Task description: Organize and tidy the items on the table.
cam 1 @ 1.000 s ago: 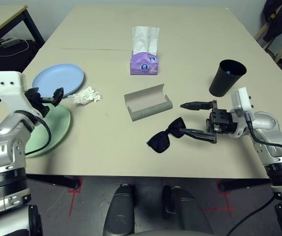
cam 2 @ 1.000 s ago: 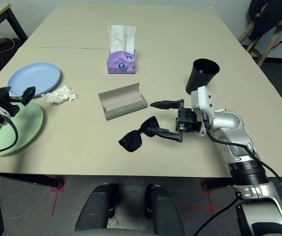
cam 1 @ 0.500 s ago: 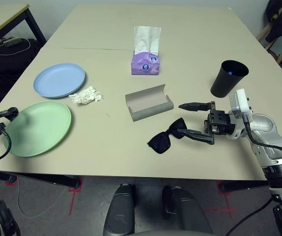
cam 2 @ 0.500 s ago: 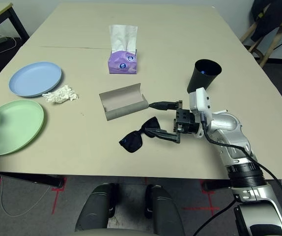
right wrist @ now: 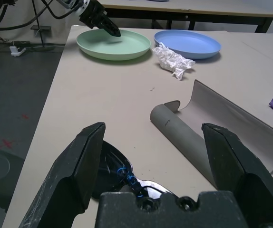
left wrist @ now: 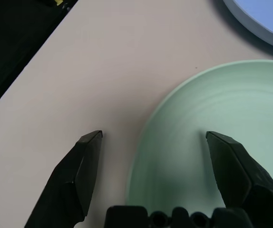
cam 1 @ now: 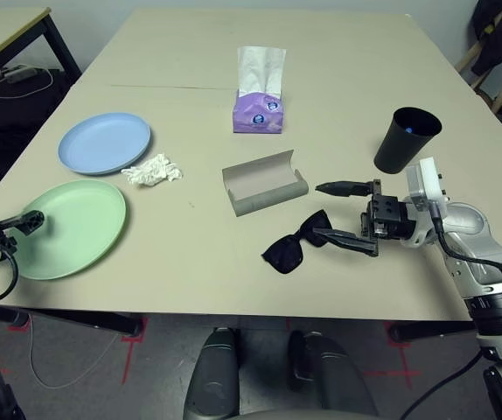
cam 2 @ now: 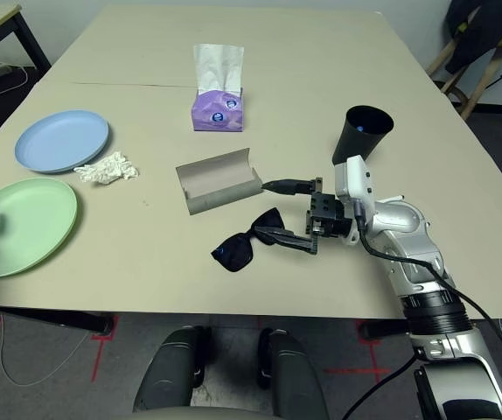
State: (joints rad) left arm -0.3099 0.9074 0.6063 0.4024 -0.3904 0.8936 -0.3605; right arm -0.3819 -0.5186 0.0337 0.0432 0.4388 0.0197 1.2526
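Landmark: the grey glasses case [cam 1: 265, 182], lying open near the middle of the table [cam 1: 347, 96]. Nearest the robot, the black sunglasses [cam 1: 296, 242] lie just in front of the case. The right gripper [cam 1: 336, 213] hovers beside them, pointing toward the case, its fingers [right wrist: 82, 164] spread wide and holding nothing; one lens of the sunglasses lies under the lower finger. Well to the left of the case, the left gripper [left wrist: 155, 142] straddles the near rim of the pale green plate [cam 1: 70, 226], jaws wide, one finger over the plate and one over bare table; contact cannot be told. The crumpled tissue [cam 1: 151, 170] and light blue plate [cam 1: 105, 143] lie left of the case. The black cup [cam 1: 404, 138] stands to its right; the purple tissue box [cam 1: 258, 112] stands beyond it.
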